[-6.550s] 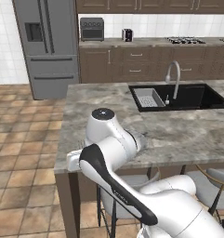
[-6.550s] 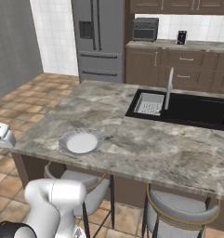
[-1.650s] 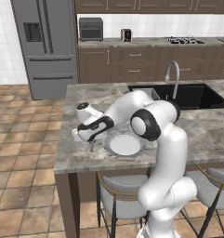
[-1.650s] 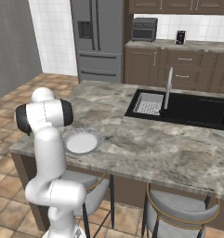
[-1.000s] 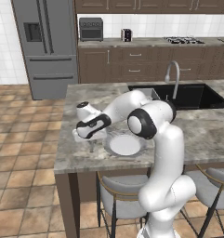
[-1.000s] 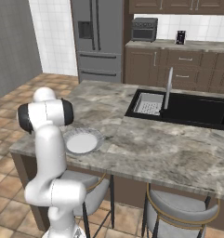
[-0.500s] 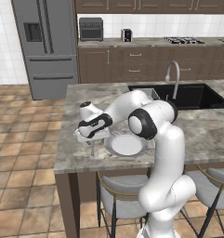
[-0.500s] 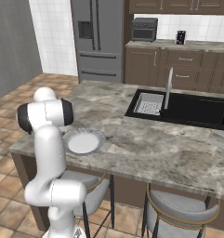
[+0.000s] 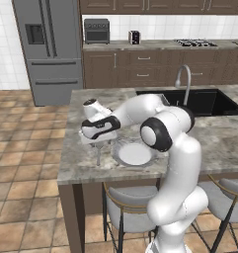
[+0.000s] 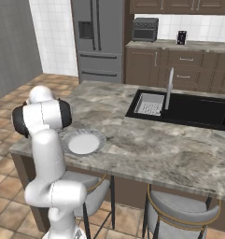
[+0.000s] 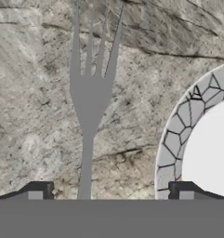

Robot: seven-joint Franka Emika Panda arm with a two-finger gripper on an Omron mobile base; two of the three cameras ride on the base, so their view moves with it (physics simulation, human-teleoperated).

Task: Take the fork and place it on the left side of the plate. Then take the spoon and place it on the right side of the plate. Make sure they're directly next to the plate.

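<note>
The all-grey fork (image 11: 88, 104) lies flat on the marble counter, tines pointing away from the hand, just left of the plate (image 11: 176, 139) with a narrow strip of counter between them. In the left base view the fork (image 9: 98, 157) rests beside the plate (image 9: 121, 159), under my gripper (image 9: 99, 144). My gripper (image 11: 111, 191) is open, its fingertips (image 11: 39, 190) wide on either side of the fork handle without touching it. In the right base view the plate (image 10: 101, 138) sits behind my arm. The spoon is out of view.
The counter's left edge (image 9: 61, 163) is close to the fork. A black sink (image 9: 202, 101) with a faucet (image 9: 182, 79) lies to the back right. Stools (image 9: 125, 210) stand under the front edge.
The jaws have gone from shut to open, and the fork now lies free on the counter left of the plate. The hand has hardly shifted.
</note>
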